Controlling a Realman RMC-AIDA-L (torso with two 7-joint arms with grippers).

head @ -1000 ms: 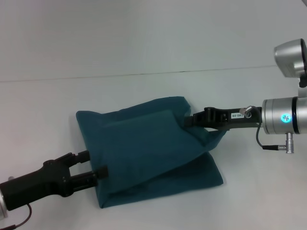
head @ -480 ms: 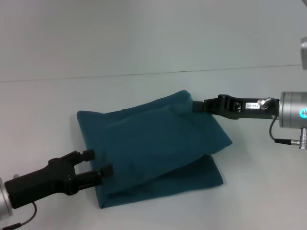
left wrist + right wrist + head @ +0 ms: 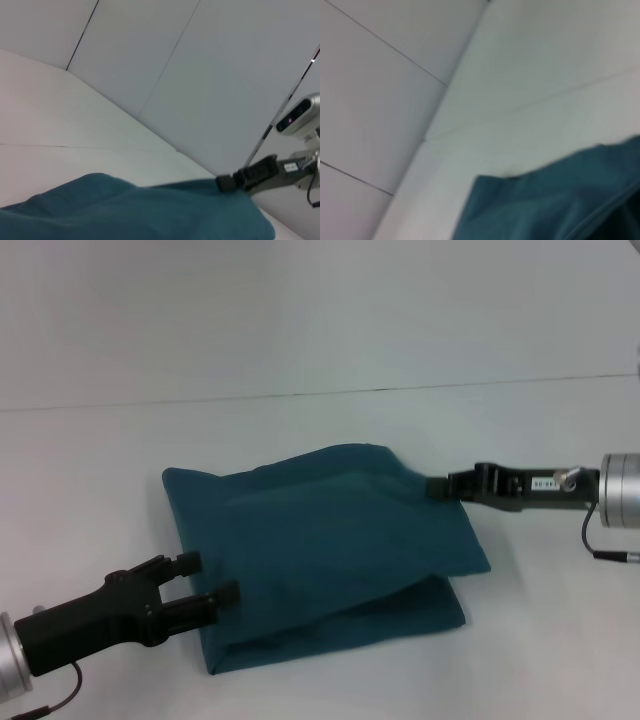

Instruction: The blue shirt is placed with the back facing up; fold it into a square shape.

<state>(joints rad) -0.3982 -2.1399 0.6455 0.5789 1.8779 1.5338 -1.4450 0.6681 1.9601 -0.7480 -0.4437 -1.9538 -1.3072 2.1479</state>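
At table [image 3: 100,480] centre, your shirt [image 3: 320,540] lies folded. Left gripper [image 3: 212,580] at its 8 o'clock edge, fingers apart, holding nothing. Right gripper [image 3: 436,486] at 2 o'clock; grip unclear.

**Soft, even light; right wrist view blurred**

You have bright, diffuse light with no glare. In the head view the blue shirt [image 3: 320,540] throws only a faint shadow at its near edge. Your left wrist view is fairly sharp. Your right wrist view is smeared throughout, cloth edges soft.
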